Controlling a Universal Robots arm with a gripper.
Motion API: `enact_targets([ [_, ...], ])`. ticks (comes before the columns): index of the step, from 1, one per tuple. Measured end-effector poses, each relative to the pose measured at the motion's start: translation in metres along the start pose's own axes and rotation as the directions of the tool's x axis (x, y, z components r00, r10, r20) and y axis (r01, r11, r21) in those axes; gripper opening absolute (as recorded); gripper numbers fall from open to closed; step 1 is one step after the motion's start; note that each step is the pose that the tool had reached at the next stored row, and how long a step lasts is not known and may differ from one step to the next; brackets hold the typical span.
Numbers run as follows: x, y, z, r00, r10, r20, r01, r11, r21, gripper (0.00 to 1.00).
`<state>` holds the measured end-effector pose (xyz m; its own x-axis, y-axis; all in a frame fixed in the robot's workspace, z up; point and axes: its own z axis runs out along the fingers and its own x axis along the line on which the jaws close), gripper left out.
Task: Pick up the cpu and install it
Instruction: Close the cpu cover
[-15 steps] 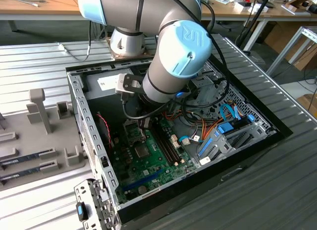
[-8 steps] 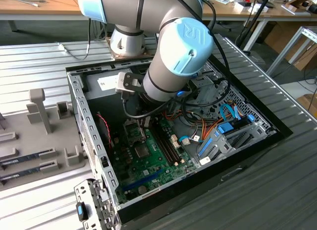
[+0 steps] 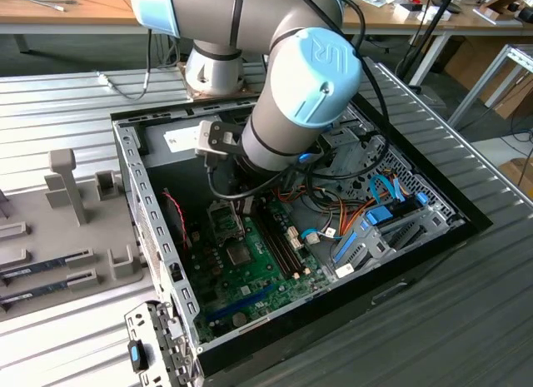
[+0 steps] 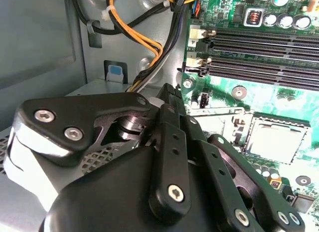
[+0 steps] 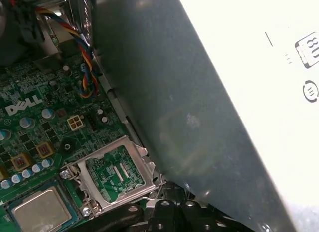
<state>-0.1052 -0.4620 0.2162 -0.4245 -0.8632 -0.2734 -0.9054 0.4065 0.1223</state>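
Gripper lowered inside the open computer case
The cpu is seen seated – apparently – in its socket beside the raised load plate; finger state cannot be told.

Exterior view: set high and back, angled down into the open case with the arm across its middle. Second wrist view: close, looking past the black gripper linkage toward the board and socket. First wrist view: very close to the board, beside the grey box. Both wrist views share the socket.
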Motion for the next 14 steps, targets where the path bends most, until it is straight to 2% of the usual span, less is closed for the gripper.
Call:
enact_targets([
  [9,0.0015,-0.0006,-0.0073,1.0000,0.000,0.0001,0.000,1.0000,-0.0001,0.11],
  [14,0.0040,-0.0013,-0.0090,1.0000,0.000,0.0004,0.000,1.0000,-0.0002,0.11],
])
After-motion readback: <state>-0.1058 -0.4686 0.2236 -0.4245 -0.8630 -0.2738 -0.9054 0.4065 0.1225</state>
